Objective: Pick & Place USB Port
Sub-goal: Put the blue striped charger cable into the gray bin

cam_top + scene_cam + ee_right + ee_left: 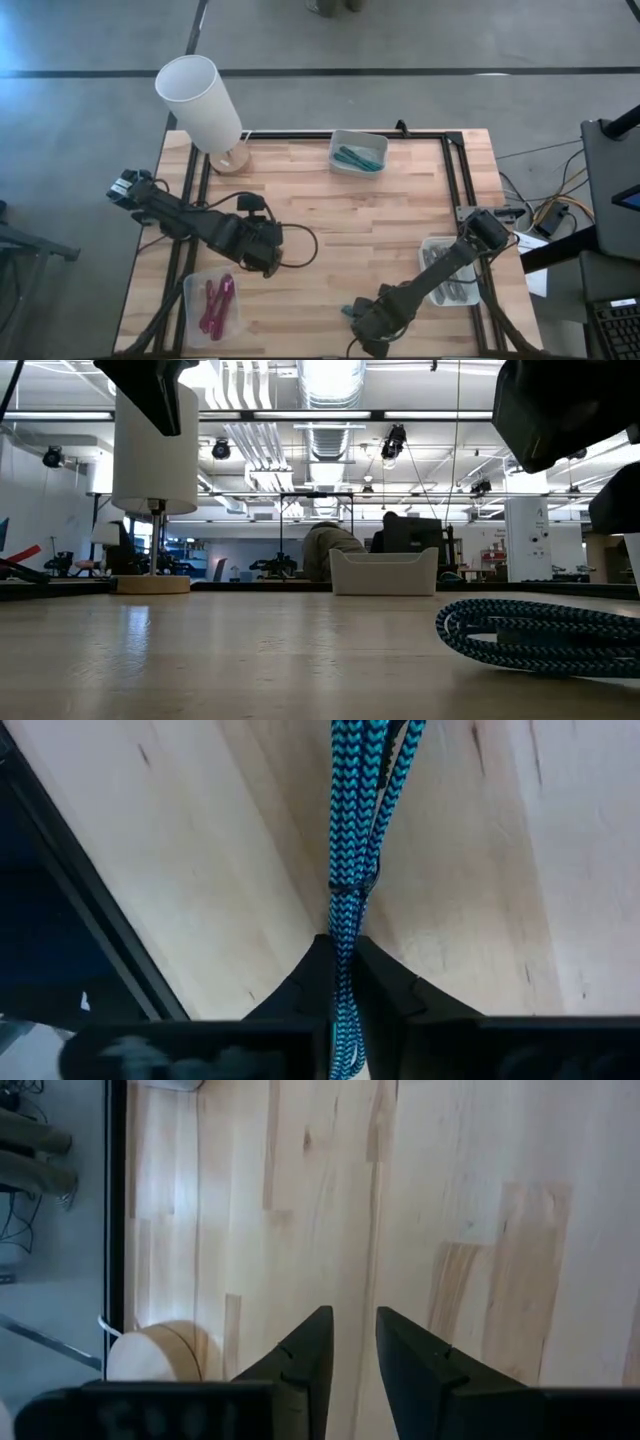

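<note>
Right pincer [343, 955] pinches a bundled blue-and-black braided cable [350, 840] low at the near edge of the worktop [360, 215].

Its fingers are closed on the folded strands near the tie, probably so the whole coil lifts as one; in the low view the cable lies on the wood. The left pincer [350, 1330] waits above bare wood, fingers slightly parted and empty. The teal-filled tray [358, 152] at the far edge is the likely destination; the tray [450, 272] beside the right arm holds dark cables.
</note>
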Robot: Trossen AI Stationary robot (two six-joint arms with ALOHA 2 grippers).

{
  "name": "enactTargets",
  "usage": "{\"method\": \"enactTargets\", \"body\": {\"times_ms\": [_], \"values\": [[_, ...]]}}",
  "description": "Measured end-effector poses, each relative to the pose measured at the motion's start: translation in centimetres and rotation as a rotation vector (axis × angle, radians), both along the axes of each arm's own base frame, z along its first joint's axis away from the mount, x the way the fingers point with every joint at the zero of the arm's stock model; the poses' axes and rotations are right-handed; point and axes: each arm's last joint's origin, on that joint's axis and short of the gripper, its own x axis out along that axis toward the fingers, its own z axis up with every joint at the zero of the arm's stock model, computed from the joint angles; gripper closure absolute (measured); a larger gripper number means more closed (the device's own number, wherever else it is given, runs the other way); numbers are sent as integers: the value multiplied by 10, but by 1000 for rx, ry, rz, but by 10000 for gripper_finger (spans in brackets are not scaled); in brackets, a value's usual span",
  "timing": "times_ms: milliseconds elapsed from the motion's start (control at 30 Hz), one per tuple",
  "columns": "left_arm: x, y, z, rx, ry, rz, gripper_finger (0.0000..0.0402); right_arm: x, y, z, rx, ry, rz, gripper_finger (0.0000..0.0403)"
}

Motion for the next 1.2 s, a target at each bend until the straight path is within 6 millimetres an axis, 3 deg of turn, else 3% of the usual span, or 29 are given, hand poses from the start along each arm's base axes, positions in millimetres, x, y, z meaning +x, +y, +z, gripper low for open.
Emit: {"method": "enactTargets", "body": {"times_ms": [133,333,600,733,967,1200], "values": [[0,0,0,-2,-5,0,312,3,-8,12,-9,-39,-21,387],[3,-1,-4,-11,-25,-4,312,6,-38,55,-79,-147,-11,388],[5,-2,-10,-13,-37,-11,312,-3,-105,110,-422,-271,8,389],[10,-4,-10,6,-96,-22,312,1,-142,131,-514,-320,56,389],[25,-8,-9,16,-215,-120,312,14,-217,139,-635,-266,180,390],[33,-4,-24,-32,-223,-170,312,14,-298,135,-693,-148,202,390]]}}
